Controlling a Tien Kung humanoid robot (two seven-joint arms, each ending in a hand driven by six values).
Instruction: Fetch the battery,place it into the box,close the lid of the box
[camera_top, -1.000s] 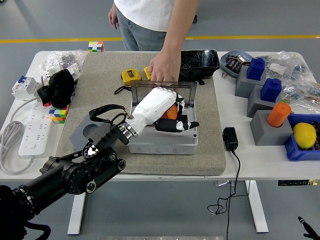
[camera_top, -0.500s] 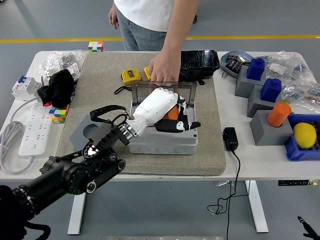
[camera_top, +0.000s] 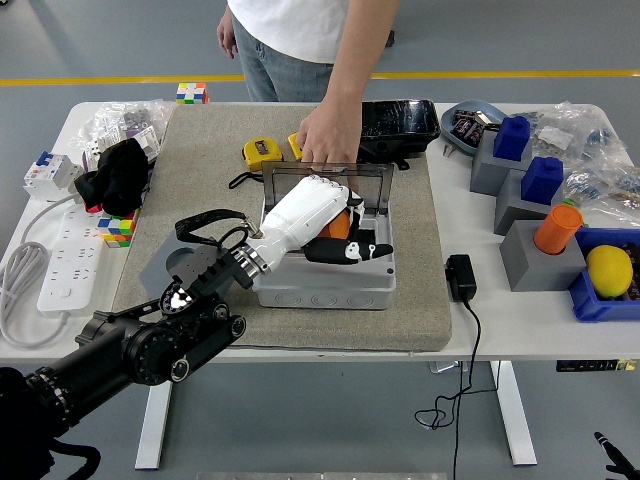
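Slightly leftward and lower than a second ago, the left robot hand (camera_top: 335, 232) reaches into the open grey box (camera_top: 325, 285), its dark fingers (camera_top: 350, 252) curled on the orange battery (camera_top: 339, 225) inside. A person's hand (camera_top: 325, 135) steadies the raised lid (camera_top: 325, 176). Good practice: release low, then withdraw clear of the lid. The white palm hides most of the battery, so contact with the floor is unclear.

Grey plastic box (camera_top: 325, 290); rough felt mat (camera_top: 200, 180)
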